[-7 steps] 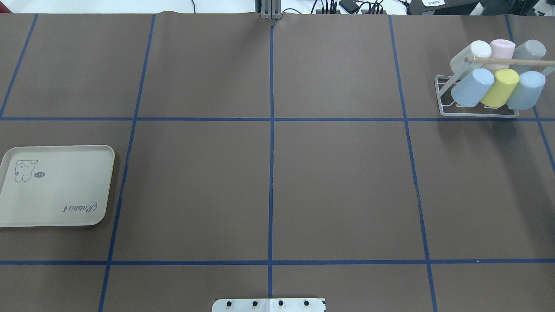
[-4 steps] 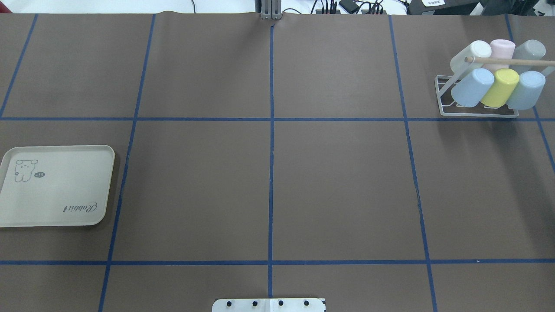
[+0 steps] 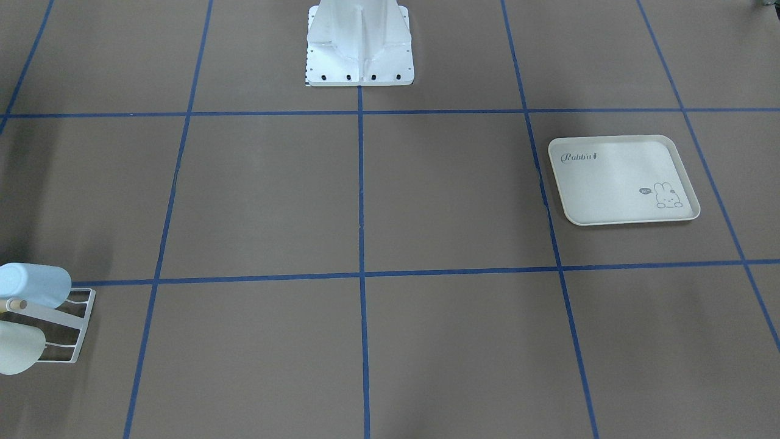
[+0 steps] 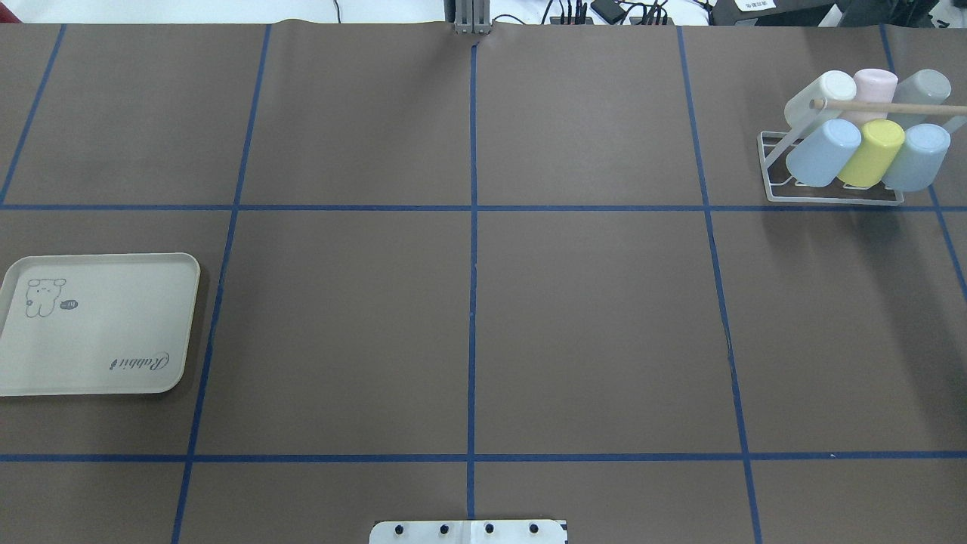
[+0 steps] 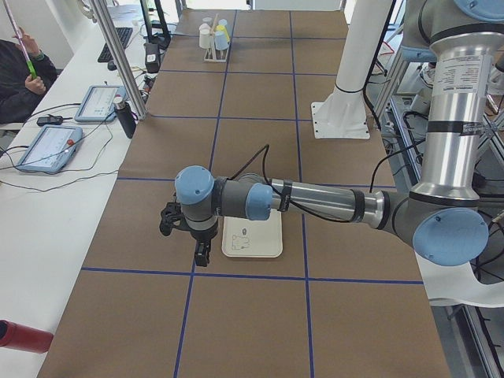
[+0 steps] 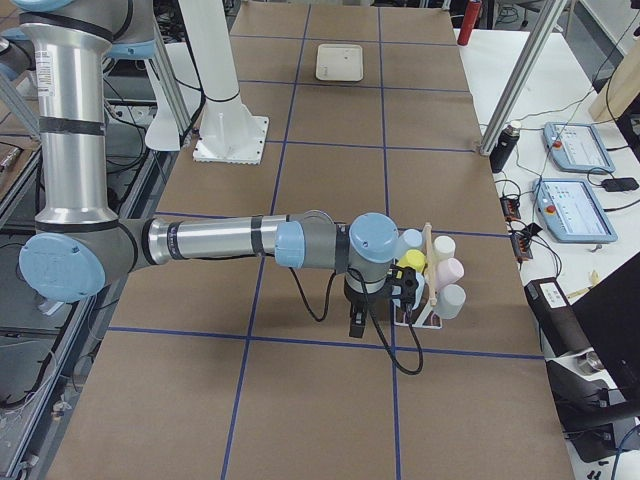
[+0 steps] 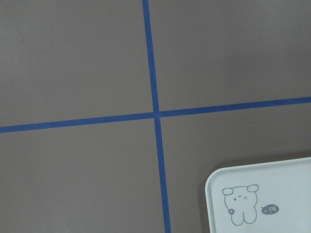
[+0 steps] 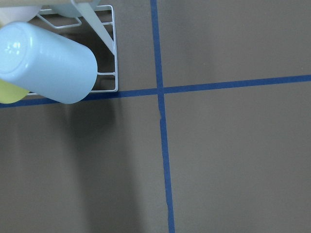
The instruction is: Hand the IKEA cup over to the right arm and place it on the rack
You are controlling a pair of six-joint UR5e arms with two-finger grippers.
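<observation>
**Loaded rack (image 4: 823, 201) at upper right, both arms well above the surface (image 4: 604, 332)**

In the overhead view the white base plate (image 4: 468, 532) sat at the bottom centre of the frame, on brown covering crossed by blue tape lines (image 4: 472, 302). Halfway up the left edge lay the cream rabbit-print tray (image 4: 113, 332).

In the exterior left view, the near arm reached out well above the table. The left end effector (image 5: 202, 253) pointed down just beside the tray. I could not tell whether its fingers were spread or pressed together. Its wrist camera caught only the tray's corner at lower right and a tape crossing.

At the upper right of the overhead frame, the rack showed as a white wire frame with a wooden rod (image 4: 891, 108) across the top. It carried two tilted rows of cups. The nearer row held the light blue cup (image 4: 823, 151), the yellow cup (image 4: 872, 151) and the blue-grey cup (image 4: 916, 156). Behind them were the white cup (image 4: 820, 97), the pink cup (image 4: 874, 89) and the grey cup (image 4: 920, 88).

In the exterior right view, the near arm stretched toward the rack and the right end effector (image 6: 356, 322) pointed down close beside it. Its state could not be told either. Its wrist camera showed the light blue cup at upper left, over the rack's wire corner.

Cables (image 4: 574, 11) ran beyond the far edge at the top.
</observation>
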